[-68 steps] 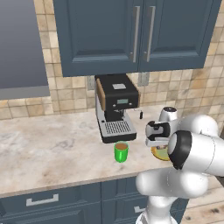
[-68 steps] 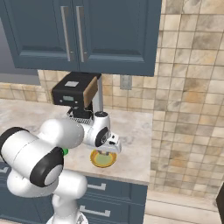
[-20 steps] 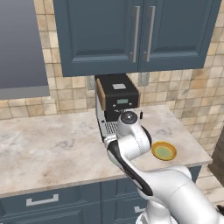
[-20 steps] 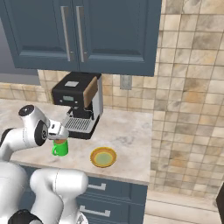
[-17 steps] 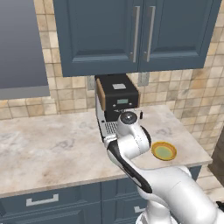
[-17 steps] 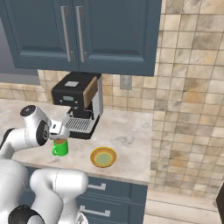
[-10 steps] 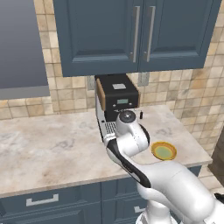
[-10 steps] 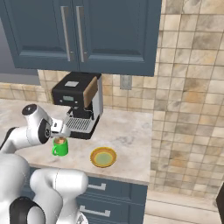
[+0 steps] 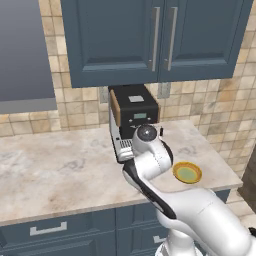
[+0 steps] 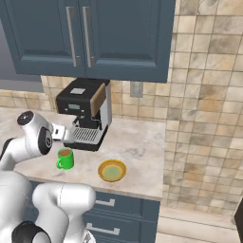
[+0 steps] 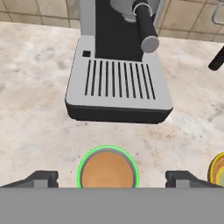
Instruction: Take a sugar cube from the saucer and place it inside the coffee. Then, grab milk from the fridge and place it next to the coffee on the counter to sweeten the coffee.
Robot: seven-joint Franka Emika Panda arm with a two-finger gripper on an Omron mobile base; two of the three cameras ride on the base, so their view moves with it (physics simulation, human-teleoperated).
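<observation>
Beige marbled stone worktop, the counter, set over dark blue cabinets and backed by tan tiled wall. Item: the coffee, a small bright green cup with brown liquid at its top, standing toward the front edge of the worktop; in the right base view the cup shows a handle on one side. Item: coffee machine, black and silver, standing at the back edge against the tiles directly behind the cup; its slotted drip tray lies near the cup but apart from it, with a dark-handled filter holder overhanging the tray. Item: the saucer, round, yellow-orange with a paler centre, near the front edge, beside the cup on the side toward the worktop's right end, not touching it. The sugar cube cannot be made out on the saucer or in the brown liquid at this resolution. Item: gripper, positioned above the cup with its two dark fingertips spread wide apart, one on either side of the cup, clamped on nothing. Item: upper wall cabinets, dark blue, two vertical bar handles, mounted above the machine. Item: wall outlet, on the tiles beside the machine. No legible brand, label or writing on any item.
</observation>
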